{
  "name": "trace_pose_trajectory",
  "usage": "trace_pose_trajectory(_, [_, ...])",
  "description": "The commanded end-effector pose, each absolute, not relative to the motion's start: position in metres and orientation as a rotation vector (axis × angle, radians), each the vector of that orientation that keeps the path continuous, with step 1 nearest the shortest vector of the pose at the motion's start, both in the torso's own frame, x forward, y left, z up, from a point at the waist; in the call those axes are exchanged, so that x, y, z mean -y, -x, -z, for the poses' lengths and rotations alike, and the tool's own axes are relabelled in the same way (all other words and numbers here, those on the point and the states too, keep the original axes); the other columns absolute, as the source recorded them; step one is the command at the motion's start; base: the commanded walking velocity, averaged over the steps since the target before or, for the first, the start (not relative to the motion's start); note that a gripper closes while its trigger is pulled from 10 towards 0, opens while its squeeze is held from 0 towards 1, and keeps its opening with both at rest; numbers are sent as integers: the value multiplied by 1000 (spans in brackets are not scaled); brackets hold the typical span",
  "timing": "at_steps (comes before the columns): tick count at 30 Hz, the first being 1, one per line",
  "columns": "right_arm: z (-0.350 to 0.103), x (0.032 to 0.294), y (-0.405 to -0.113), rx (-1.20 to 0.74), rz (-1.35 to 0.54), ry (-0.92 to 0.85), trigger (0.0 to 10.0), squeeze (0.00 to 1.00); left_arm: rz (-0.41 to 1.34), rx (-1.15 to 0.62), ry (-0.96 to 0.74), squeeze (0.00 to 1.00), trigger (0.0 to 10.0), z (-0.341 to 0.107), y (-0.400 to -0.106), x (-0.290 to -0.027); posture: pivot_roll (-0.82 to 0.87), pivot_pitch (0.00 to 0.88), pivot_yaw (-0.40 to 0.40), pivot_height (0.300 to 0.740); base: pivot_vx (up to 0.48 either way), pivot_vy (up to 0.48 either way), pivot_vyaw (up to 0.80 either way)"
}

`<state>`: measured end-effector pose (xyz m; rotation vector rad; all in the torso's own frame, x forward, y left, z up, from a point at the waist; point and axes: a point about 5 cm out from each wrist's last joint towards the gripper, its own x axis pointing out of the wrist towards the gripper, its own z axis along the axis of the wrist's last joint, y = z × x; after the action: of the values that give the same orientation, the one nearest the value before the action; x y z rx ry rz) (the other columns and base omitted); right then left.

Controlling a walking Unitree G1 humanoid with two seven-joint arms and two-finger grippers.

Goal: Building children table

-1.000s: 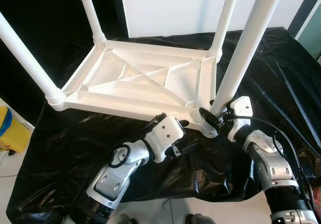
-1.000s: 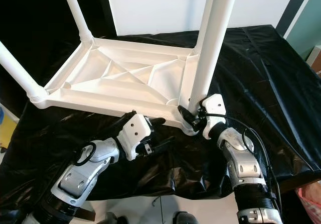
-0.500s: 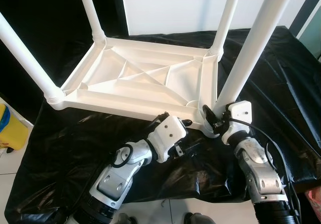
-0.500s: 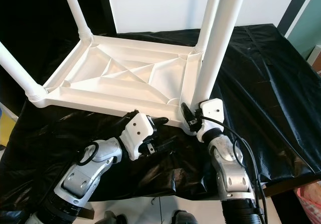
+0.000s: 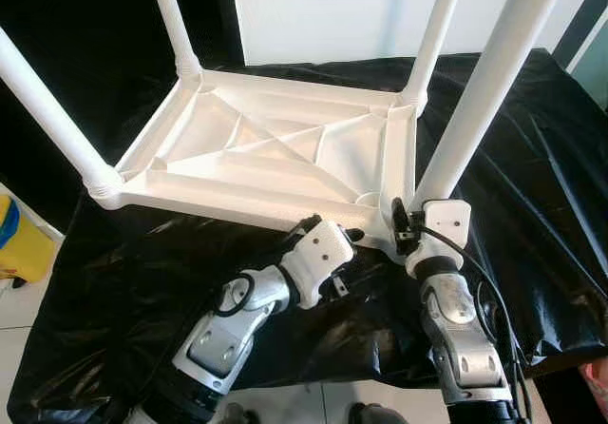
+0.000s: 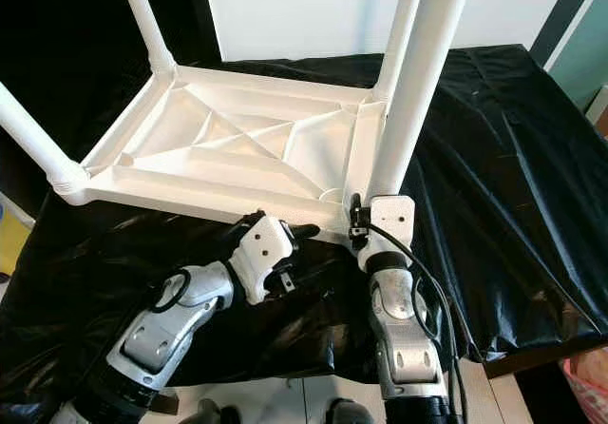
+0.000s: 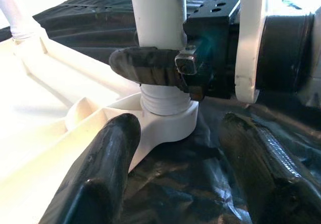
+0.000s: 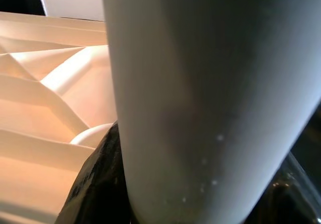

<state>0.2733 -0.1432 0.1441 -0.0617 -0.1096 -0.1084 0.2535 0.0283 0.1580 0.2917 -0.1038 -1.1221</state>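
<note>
A white plastic children's table (image 5: 275,148) lies upside down on a black sheet, with its legs pointing up. My right gripper (image 5: 399,226) is shut round the base of the near right leg (image 5: 475,101), just above its corner socket (image 7: 168,123). In the left wrist view one black finger of that gripper (image 7: 150,71) wraps the leg (image 7: 158,13). The right wrist view shows the same leg (image 8: 200,83) close up against a finger (image 8: 95,184). My left gripper (image 5: 347,258) is open, low on the sheet by the table's front edge, facing that corner with nothing between its fingers.
The other legs stand at the near left (image 5: 43,110), far left (image 5: 171,15) and far right (image 5: 437,25). The black sheet (image 5: 532,158) covers the whole work surface. A yellow bin (image 5: 19,243) sits on the floor at the left. A white panel (image 5: 323,6) stands behind.
My right forearm has swung left, and its wrist has turned round the base of the near right leg while keeping hold. The left gripper has barely moved.
</note>
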Motion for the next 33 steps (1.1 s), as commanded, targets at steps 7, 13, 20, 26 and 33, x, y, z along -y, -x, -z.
trace_pose_trajectory(7, [-131,145,-267,46,128,68,10000,1000,1093,100,-306,0,10000,-154,-255,-31,-130,123,22,740,0,0,0])
trace_pose_trajectory(13, [-136,149,-267,86,120,81,10000,1000,1090,102,-310,0,10000,-153,-255,-31,-132,116,20,740,0,0,0])
trace_pose_trajectory(20, [-146,164,-268,155,-26,47,10000,0,1091,97,-311,0,10000,-152,-255,-32,-131,119,24,740,0,0,0])
trace_pose_trajectory(26, [-148,181,-273,163,-266,98,10000,0,1117,79,-335,0,10000,-146,-251,-33,-132,120,38,740,0,0,0])
trace_pose_trajectory(33, [-147,182,-285,126,-437,139,10000,0,1115,89,-354,0,10000,-146,-252,-33,-129,117,47,740,0,0,0])
